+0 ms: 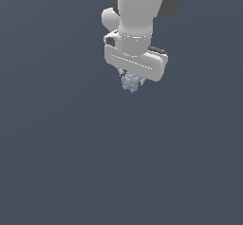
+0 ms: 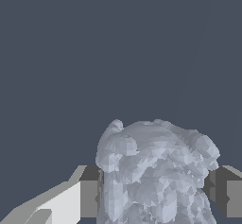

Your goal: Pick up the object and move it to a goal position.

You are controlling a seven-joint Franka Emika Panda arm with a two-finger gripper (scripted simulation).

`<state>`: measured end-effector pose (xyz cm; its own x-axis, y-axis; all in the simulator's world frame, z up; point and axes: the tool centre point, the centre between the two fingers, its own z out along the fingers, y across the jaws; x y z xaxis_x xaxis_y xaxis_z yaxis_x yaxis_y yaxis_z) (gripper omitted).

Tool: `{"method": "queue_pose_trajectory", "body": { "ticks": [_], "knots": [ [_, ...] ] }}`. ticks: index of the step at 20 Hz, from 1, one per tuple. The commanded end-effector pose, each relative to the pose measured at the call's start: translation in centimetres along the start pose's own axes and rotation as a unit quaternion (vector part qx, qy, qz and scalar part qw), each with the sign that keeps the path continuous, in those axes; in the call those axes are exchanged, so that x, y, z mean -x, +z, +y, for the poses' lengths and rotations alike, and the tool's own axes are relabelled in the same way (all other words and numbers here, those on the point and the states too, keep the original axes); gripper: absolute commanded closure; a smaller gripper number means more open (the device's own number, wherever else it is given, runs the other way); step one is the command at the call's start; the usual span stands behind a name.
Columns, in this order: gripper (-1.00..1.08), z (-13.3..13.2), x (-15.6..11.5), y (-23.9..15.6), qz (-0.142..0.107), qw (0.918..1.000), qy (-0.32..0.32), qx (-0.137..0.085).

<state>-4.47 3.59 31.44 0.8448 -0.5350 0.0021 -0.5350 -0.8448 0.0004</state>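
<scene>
The object point(image 1: 130, 82) is a small knobbly pale grey-blue lump hanging just under the white hand of the arm, in the upper middle of the exterior view. My gripper point(image 1: 132, 80) is shut on it, and the hand hides most of the fingers there. In the wrist view the object point(image 2: 156, 171) fills the space between the two fingers, one dark pad point(image 2: 90, 197) pressed to one side and the other pad point(image 2: 222, 194) to the opposite side. The lump juts out past the fingertips.
A plain dark grey-blue surface point(image 1: 71, 162) fills the rest of both views. The white arm point(image 1: 140, 10) comes down from the top edge of the exterior view.
</scene>
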Motion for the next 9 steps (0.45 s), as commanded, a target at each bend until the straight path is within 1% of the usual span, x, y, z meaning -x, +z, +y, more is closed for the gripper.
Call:
{"method": "queue_pose_trajectory", "body": {
  "ticks": [1, 5, 9],
  "knots": [
    [1.08, -0.4, 0.3, -1.3, -0.001, 1.0000, 0.000, 0.000],
    [1.08, -0.9, 0.5, -2.5, -0.001, 1.0000, 0.000, 0.000],
    [1.08, -1.0, 0.5, -2.9, -0.001, 1.0000, 0.000, 0.000]
  ]
}}
